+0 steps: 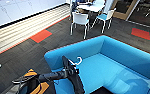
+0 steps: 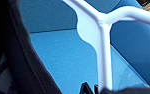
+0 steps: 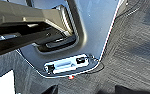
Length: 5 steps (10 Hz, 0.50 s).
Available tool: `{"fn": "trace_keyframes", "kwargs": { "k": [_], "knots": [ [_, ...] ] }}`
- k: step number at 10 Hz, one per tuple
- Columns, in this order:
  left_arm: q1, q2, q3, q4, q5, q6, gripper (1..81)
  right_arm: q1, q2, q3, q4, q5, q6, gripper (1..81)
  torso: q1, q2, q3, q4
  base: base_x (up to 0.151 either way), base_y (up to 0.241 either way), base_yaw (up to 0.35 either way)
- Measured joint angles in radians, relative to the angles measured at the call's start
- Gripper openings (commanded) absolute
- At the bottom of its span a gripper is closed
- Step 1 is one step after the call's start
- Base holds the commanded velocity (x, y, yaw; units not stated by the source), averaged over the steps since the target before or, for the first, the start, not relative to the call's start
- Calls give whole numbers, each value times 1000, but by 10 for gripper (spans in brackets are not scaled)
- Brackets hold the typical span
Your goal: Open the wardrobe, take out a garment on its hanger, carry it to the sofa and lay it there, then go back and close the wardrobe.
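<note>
Cabinets [image 1: 6, 11]: white fronts along the far left wall, cut off by the frame edge; I can't say from here whether any of them is the wardrobe.
Floor [image 1: 21, 53]: dark carpet with an orange tile [image 1: 41, 35] and a pale striped band beside the cabinets.
Left arm: it comes in low from my left, black with orange patches, partly cropped at the bottom.
Left gripper [image 1: 71, 69]: I read it as clamped on the hanger, though in the head view the fingers blur into the dark cloth and in the left wrist view only dark tips show beside the white stem.
Garment [image 1: 74, 78]: black, hanging limp from the gripper over the sofa's near arm; its lower part runs off the frame.
Hanger [image 1: 77, 60]: white hook poking up above the garment, over the blue seat; in the wrist view its stem and shoulders [image 2: 103, 47] loom large.
Sofa [image 1: 111, 65]: bright blue, seat and back right in front of me, far end cut off.
Chairs [image 1: 79, 21]: white, by a table further back.
Right gripper: I cannot tell its state; the right wrist view gives me grey robot body and carpet [image 3: 133, 50].
</note>
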Motion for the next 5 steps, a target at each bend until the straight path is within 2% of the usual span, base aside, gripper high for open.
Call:
{"fn": "trace_keyframes", "kwargs": {
  "k": [2, 5],
  "knots": [
    [-11, -26, 5, 46, 50, -12, 811, 0, 0, 0, 0, 4, 0, 811, 0, 0, 0, 0, 0, 0, 0],
    [-10, -37, 122, 95, 87, -11, 811, 0, 0, 0, 0, 6, 0, 811, 0, 0, 0, 0, 0, 0, 0]
  ]
}}
